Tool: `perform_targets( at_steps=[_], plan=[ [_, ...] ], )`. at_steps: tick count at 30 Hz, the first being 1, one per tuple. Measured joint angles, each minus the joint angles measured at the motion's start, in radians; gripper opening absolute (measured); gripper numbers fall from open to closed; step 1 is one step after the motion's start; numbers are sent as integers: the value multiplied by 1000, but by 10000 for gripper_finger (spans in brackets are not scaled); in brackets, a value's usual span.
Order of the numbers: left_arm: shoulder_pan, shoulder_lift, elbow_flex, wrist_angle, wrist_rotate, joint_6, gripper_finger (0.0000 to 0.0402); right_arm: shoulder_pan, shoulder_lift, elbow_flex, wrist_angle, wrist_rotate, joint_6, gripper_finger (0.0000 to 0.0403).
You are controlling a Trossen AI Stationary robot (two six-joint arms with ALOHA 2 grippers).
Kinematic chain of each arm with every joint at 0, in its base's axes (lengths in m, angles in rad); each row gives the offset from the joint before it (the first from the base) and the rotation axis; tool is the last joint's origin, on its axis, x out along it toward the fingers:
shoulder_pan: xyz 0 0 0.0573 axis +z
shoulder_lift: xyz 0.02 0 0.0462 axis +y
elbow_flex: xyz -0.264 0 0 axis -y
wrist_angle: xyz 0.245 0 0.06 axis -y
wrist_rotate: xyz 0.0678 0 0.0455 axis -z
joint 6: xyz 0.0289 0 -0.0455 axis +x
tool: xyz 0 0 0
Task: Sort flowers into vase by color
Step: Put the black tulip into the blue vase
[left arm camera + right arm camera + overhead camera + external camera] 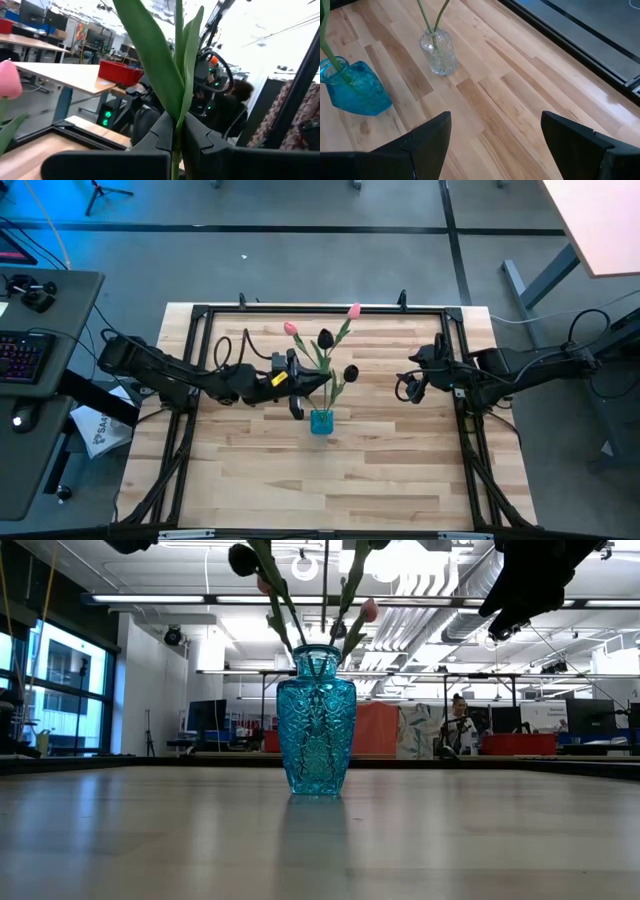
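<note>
A blue glass vase [320,421] [315,720] stands mid-table with several green stems rising from its mouth. Above it show two pink tulip heads [290,329] [354,310] and two dark ones [326,338] [350,373]. A small clear glass vase [437,50] stands just beyond it, with two stems in it. My left gripper [305,385] [176,145] is above the blue vase, shut on a leafy stem. One pink bud [7,80] shows beside it. My right gripper [408,380] [495,145] hangs open over the table's right part, apart from both vases. My left gripper pinches a green tulip stem [175,155] between its two fingers, just below the long leaves [160,65]. The fingers come about level from the table's left and lie across the stem, which stands upright. The flower's head and the stem's lower end lie outside the wrist view.
A black metal frame [320,308] runs round the wooden table top [330,480]. Bare wood lies on the near half and to the right of the vases. A desk with a keyboard [25,355] stands off the left side.
</note>
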Motion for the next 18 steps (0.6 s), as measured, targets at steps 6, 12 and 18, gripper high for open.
perform_targets(
  at_steps=[6, 12, 18],
  plan=[
    [0, 0, 0, -44, -42, 60, 0, 0, 1, 0, 0, 8, 0, 304],
    [3, 0, 0, -85, -28, 12, 2, 0, 1, 0, 0, 8, 2, 304],
    [2, 0, 0, -97, -16, 6, 17, 0, 1, 0, 0, 50, 27, 304]
  ],
)
